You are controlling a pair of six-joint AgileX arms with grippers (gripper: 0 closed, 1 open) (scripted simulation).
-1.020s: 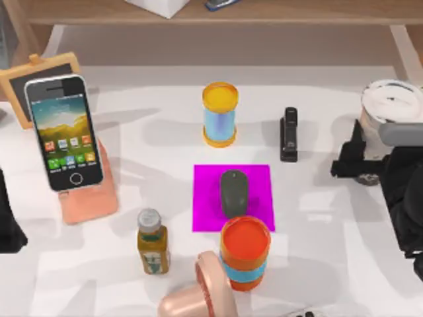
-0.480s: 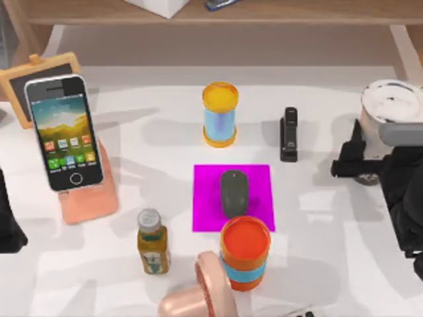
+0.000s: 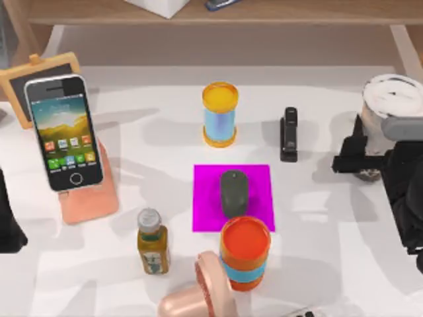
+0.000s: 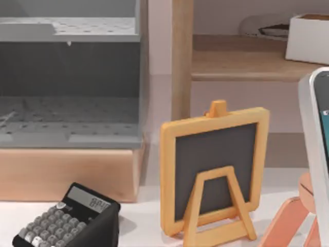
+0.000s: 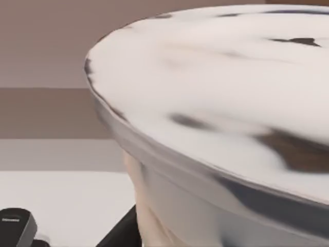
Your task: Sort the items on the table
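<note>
The milk tea cup (image 3: 393, 99), white-lidded, is at the table's (image 3: 158, 165) right edge, and its lid (image 5: 221, 108) looms close in the right wrist view. My right gripper (image 3: 362, 164) is shut on the cup's lower part; one black finger (image 5: 119, 231) shows beside the cup wall. The dark grey mouse (image 3: 233, 193) lies on the magenta mat (image 3: 259, 178) at the centre. The smartphone (image 3: 63, 132) leans on a pink stand (image 3: 89, 198) at the left, and its edge (image 4: 316, 149) is near the left wrist camera. My left arm (image 3: 8, 221) is parked at the left edge.
A yellow-topped can (image 3: 219, 113) and a black stapler (image 3: 289, 134) stand behind the mat. An orange-topped can (image 3: 244, 253), a tea bottle (image 3: 153, 243) and a pink object (image 3: 205, 290) are in front. A small chalkboard (image 4: 213, 164) and a calculator (image 4: 67, 218) are far left; a wooden shelf (image 3: 218, 13) runs along the back.
The right gripper and the milk tea cup have shifted together slightly right and toward the back, with the lid looking higher. Everything else is still.
</note>
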